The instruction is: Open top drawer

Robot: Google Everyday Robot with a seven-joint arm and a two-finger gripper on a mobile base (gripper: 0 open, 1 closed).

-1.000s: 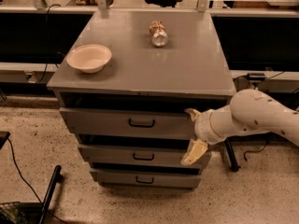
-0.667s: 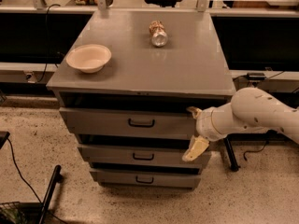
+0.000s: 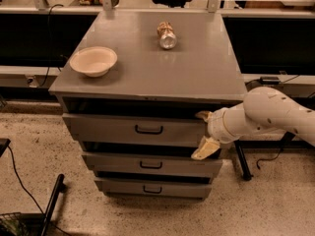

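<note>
Hardly anything has shifted since a second ago: the lower finger has crept up a touch, so the spread looks slightly narrower, and the white arm sits a shade higher. The top drawer has not moved at all.

From my seat, the gripper is at the 3 o'clock end of that drawer's front, reaching in from the right. Its fingers are spread apart. The upper finger is at the top edge of the front, and the lower one hangs past the bottom edge, overlapping the middle drawer. I cannot tell whether either finger actually touches the metal. The bail handle at the centre of the front is well apart from the gripper, toward 9 o'clock, and nothing holds it.

As for progress, I see a dark band between the cabinet top and the drawer front. That may mean the drawer is out a little, but the two drawers below show similar bands, so I would not count it as opened. I judge the task barely begun: the arm is placed at the drawer, the pull itself is left to do. Gripping at the end and not at the handle may skew the drawer as it slides.

On the top, a bowl sits toward 10 o'clock and a can lies near 12 o'clock.
</note>
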